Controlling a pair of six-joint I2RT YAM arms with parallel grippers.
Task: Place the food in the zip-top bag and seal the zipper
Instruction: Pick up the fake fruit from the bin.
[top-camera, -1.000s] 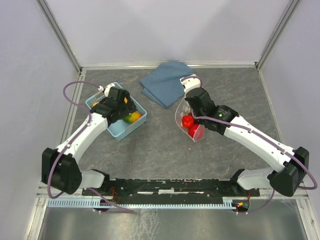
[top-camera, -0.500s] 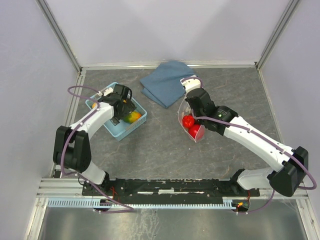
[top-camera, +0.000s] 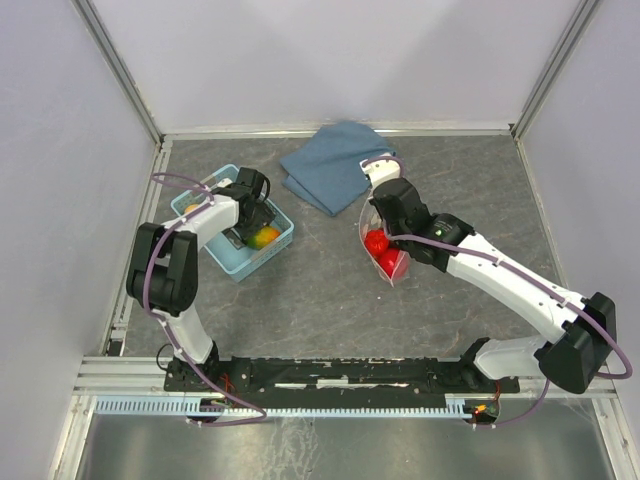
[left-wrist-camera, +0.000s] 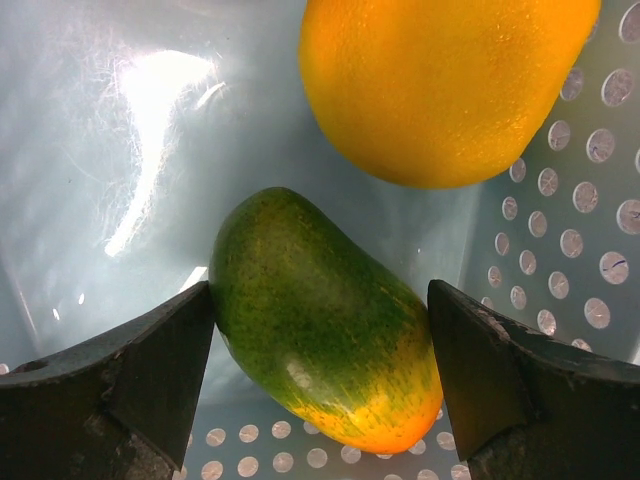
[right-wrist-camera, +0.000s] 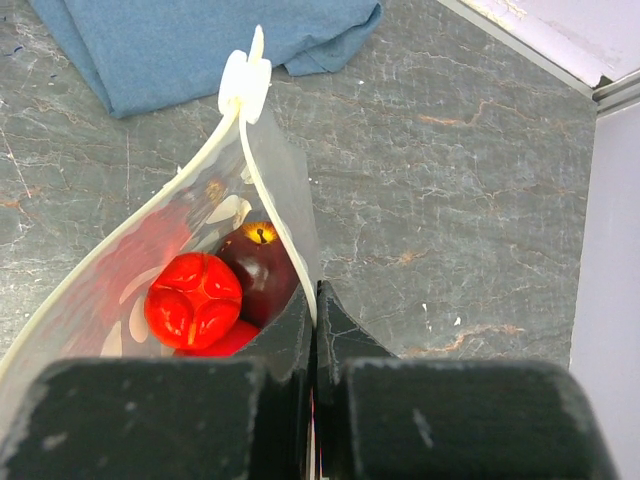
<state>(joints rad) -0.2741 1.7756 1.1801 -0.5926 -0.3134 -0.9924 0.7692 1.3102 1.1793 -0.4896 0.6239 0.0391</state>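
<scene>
Grey marbled tabletop (top-camera: 320, 300) fills the overhead view, with pale walls on three sides. A folded blue cloth (top-camera: 330, 165) lies at the upper centre, its near corner just beside the raised end of the bag.

At the left of that view sits a light-blue perforated basket (top-camera: 268, 258). The left gripper (left-wrist-camera: 320, 340) reaches down into it. Its jaws are spread wide, one on each side of a green toy mango with an orange tip (left-wrist-camera: 320, 330), which lies on the basket floor. The fingers (left-wrist-camera: 150, 380) are close against the fruit's sides, but the views do not show whether they press it. A larger orange-yellow fruit (left-wrist-camera: 440, 80) lies just beyond the mango, at the top of the wrist view, near the holed basket wall. The gripper covers much of the basket from above, but two fruits show there.

Right of centre, the right gripper (right-wrist-camera: 312, 330) is clamped on the rim of the clear zip-top bag (right-wrist-camera: 130, 270) and holds it up with its mouth gaping. The zipper strip (right-wrist-camera: 283, 195) is parted, and the two sides meet at a white slider (right-wrist-camera: 245, 80) at the far end, near the cloth. Inside the bag are a red lobed fruit (right-wrist-camera: 193, 300) and a dark purple one (right-wrist-camera: 262, 265), touching each other. Another bit of red (right-wrist-camera: 215, 343) shows below them.
</scene>
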